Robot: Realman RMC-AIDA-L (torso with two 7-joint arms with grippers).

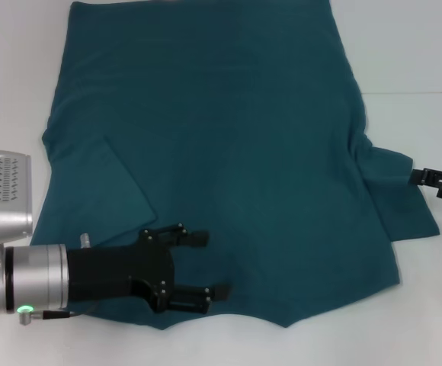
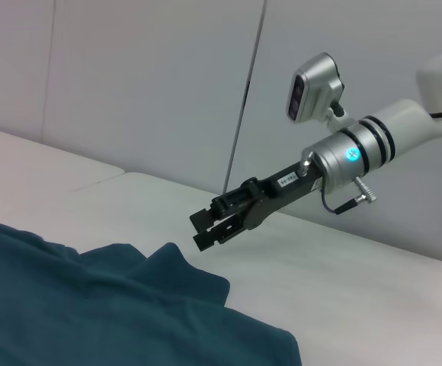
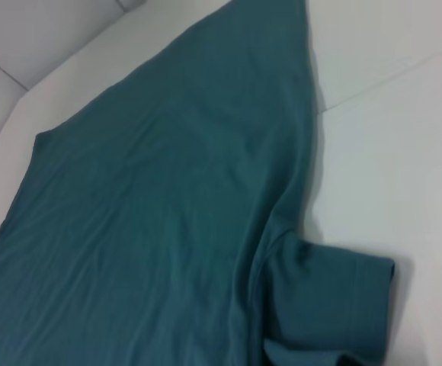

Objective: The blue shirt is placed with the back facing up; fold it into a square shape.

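Observation:
The blue shirt [image 1: 244, 152] lies spread flat on the white table, plain side up, its hem at the far side. Its left sleeve [image 1: 103, 183] is folded in over the body, while the right sleeve [image 1: 404, 202] sticks out sideways. My left gripper [image 1: 208, 264] is open over the shirt's near left corner, with nothing between its fingers. My right gripper [image 1: 417, 178] hovers at the tip of the right sleeve. In the left wrist view the right gripper [image 2: 200, 230] sits just above the cloth with a wide gap between its fingers, holding nothing.
White tabletop [image 1: 419, 46] surrounds the shirt, with a seam line on the far right [image 1: 411, 93]. A pale wall panel [image 2: 129, 84] stands behind the table in the left wrist view.

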